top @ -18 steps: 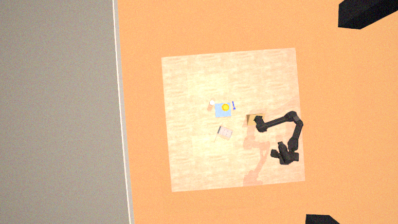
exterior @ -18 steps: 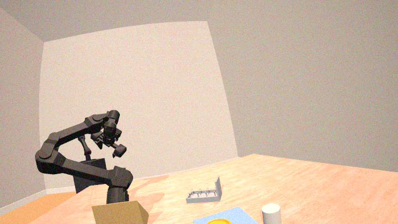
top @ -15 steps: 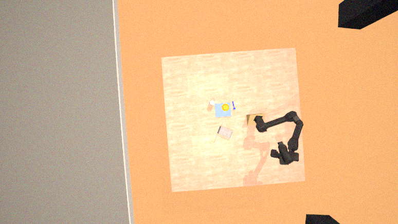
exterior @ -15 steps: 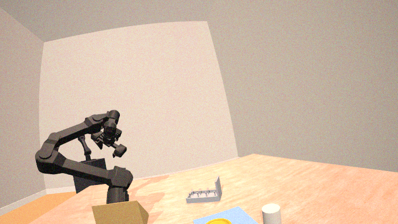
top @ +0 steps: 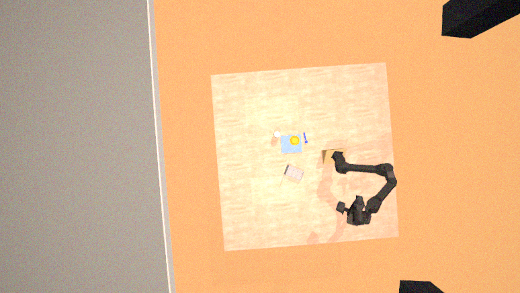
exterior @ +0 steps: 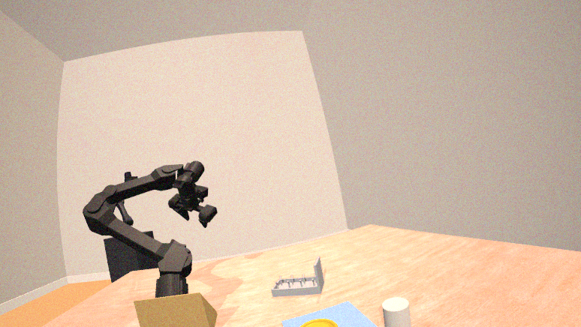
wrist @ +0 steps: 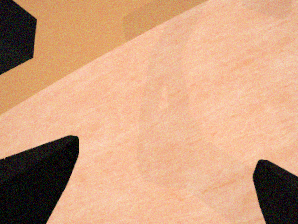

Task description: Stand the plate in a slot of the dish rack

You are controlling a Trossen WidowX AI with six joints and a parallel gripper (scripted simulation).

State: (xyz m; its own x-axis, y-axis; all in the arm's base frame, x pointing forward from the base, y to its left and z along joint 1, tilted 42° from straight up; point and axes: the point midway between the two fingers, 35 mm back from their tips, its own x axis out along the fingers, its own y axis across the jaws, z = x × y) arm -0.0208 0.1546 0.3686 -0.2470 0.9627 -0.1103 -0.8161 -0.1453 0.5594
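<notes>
The yellow plate lies flat on a blue mat. The grey dish rack stands on the table beside the mat, with short upright rails and a tall wall at one end; no plate is in it. My gripper is open and empty, high above the table. It is well away from the plate and rack, out beyond the arm's base. The wrist view shows only table and floor between the fingertips, without plate or rack.
A white cylinder stands by the mat's corner. A blue utensil lies along the mat's other side. A tan wedge-like block stands beside the arm's base. Large black blocks are off the table.
</notes>
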